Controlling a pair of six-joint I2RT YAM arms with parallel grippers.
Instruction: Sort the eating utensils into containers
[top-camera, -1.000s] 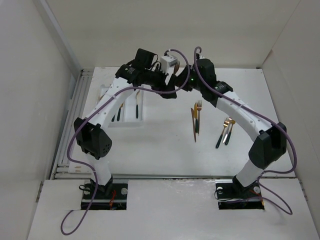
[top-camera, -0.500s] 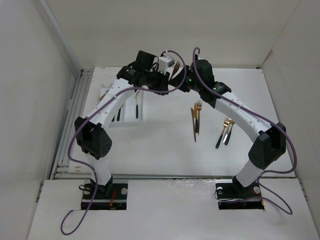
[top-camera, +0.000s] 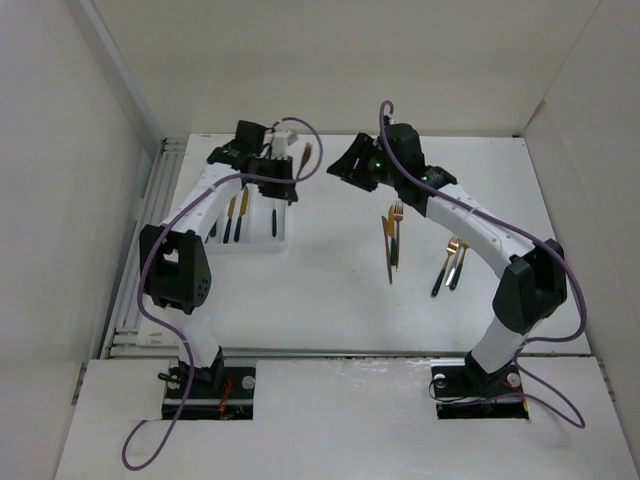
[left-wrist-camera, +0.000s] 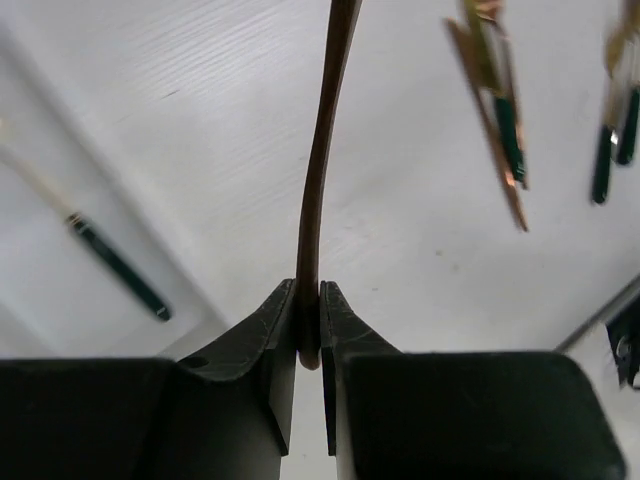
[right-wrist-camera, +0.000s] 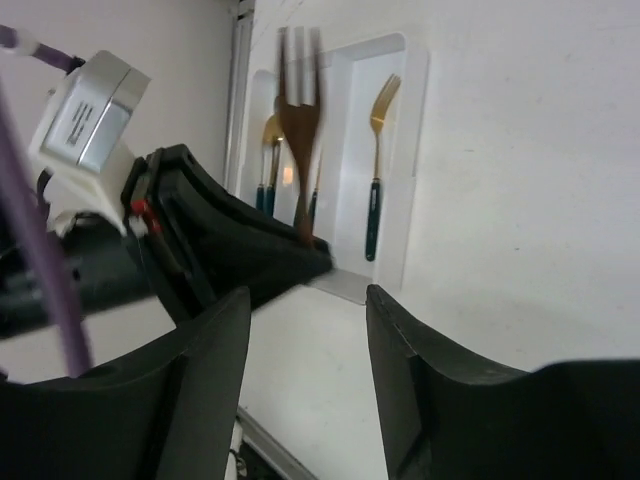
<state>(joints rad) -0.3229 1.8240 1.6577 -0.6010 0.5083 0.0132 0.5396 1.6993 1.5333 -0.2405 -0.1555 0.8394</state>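
Jaws of the left gripper (left-wrist-camera: 308, 300) clamp the dark handle of a gold-headed fork (left-wrist-camera: 320, 170), held up by the far right corner of the shallow white plastic tray (top-camera: 284, 238); the right gripper (right-wrist-camera: 308, 297) has its jaws apart, empty.

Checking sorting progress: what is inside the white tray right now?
The tray holds a gold-headed fork in its right compartment and at least three more dark-handled utensils further left. The left arm covers the tray's far end, hiding anything there.

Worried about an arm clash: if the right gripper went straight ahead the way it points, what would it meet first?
Probably the left gripper, shut on a fork, just ahead of the open right gripper; the tray lies beyond. Depth is unclear.
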